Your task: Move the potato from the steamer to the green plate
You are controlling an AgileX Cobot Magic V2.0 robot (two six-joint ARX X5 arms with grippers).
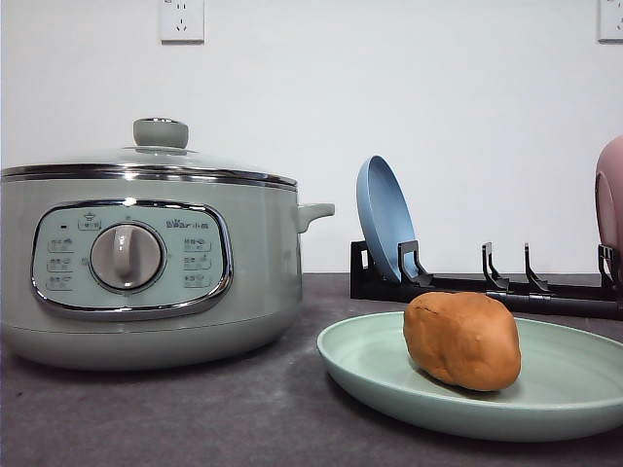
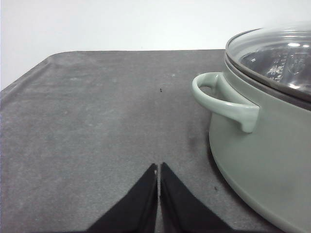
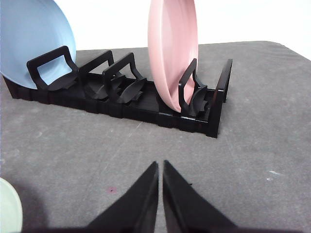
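The potato (image 1: 461,341) lies on the green plate (image 1: 565,389), beside the steamer (image 1: 146,272), whose glass lid (image 1: 156,156) is on (what is inside cannot be seen). I judge little risk: only a bump of the plate could roll the potato off. Left fingers (image 2: 158,171) and right fingers (image 3: 161,169) are pressed together, holding nothing, above the desk (image 2: 97,111). The rack (image 3: 146,102) holds a blue plate (image 3: 34,39) and a pink plate (image 3: 172,53).

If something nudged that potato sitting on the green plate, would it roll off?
Probably not far. The potato is lumpy and oval, so it would likely wobble rather than roll cleanly. The green plate has a low raised rim that might stop it. Its smooth matte skin doesn't look especially slippery.
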